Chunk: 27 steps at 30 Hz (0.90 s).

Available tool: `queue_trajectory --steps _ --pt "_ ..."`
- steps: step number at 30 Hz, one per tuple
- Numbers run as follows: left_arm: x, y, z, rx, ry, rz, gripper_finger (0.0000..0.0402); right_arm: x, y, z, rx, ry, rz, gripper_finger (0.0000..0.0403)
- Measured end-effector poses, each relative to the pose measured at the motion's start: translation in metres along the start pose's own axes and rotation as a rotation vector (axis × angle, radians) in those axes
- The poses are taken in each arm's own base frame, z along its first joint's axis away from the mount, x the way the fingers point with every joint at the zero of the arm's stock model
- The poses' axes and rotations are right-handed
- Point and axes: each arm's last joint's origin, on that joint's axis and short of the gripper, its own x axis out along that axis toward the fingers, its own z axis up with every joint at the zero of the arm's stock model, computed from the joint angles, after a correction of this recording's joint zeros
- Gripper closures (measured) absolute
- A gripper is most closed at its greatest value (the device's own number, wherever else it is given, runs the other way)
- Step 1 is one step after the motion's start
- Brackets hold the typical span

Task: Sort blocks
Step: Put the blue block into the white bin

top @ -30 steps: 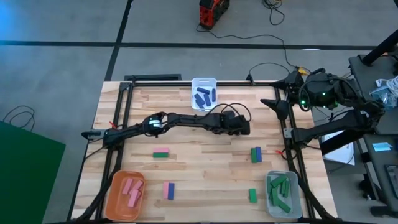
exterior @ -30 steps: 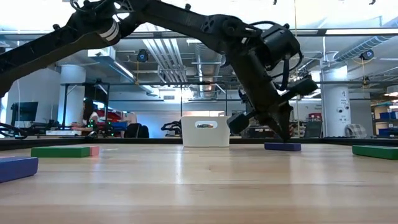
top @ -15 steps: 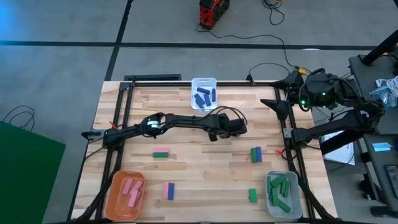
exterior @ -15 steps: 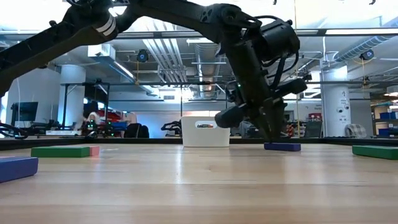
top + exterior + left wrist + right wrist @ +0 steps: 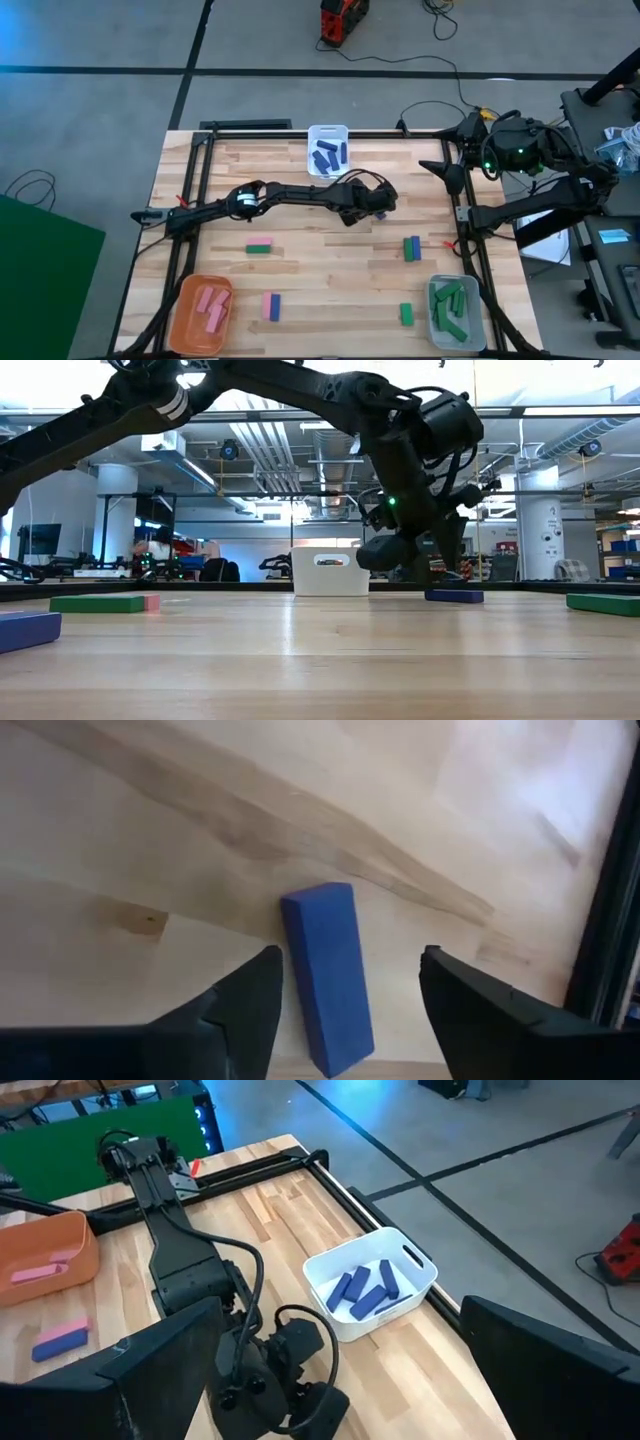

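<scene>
The left gripper (image 5: 345,995) is spread wide, straddling a blue block (image 5: 327,975) flat on the tabletop (image 5: 330,265) near frame center, not touching it. Bare wood surrounds it. The right gripper (image 5: 437,165) waits, wide open, at the right edge.

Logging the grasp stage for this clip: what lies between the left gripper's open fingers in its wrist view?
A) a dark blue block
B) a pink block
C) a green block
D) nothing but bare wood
A: the left wrist view shows a dark blue block lying flat on the wooden table, in the gap between the open fingers of the left gripper, not yet clamped.
</scene>
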Motion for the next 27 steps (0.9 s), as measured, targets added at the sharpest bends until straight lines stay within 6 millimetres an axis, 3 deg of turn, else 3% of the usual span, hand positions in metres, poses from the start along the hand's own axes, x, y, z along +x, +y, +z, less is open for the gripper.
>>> queue_trajectory --steps 8,13,17,20,25,27 --pt "0.0 0.004 -0.001 0.027 -0.007 0.026 0.0177 0.0 0.0 0.0 -0.023 0.0 0.0 0.0003" --pt "0.004 0.006 -0.003 0.136 0.023 0.042 0.0177 0.0 0.0 0.0 -0.025 0.0 0.0 0.0003" --pt "-0.006 0.005 -0.004 0.194 0.046 0.056 0.0183 0.0 0.0 0.0 -0.025 0.004 -0.001 0.0003" --pt "-0.016 -0.002 -0.005 0.217 0.049 0.01 0.0225 0.0 0.0 -0.001 -0.025 0.006 -0.001 0.0003" --pt "-0.011 -0.01 -0.008 0.245 0.036 -0.096 0.0377 0.0 0.0 -0.001 -0.024 0.006 -0.001 0.0003" --pt "-0.003 -0.011 -0.01 0.228 0.038 -0.125 0.0387 0.0 0.0 -0.001 -0.024 0.006 -0.002 0.0003"
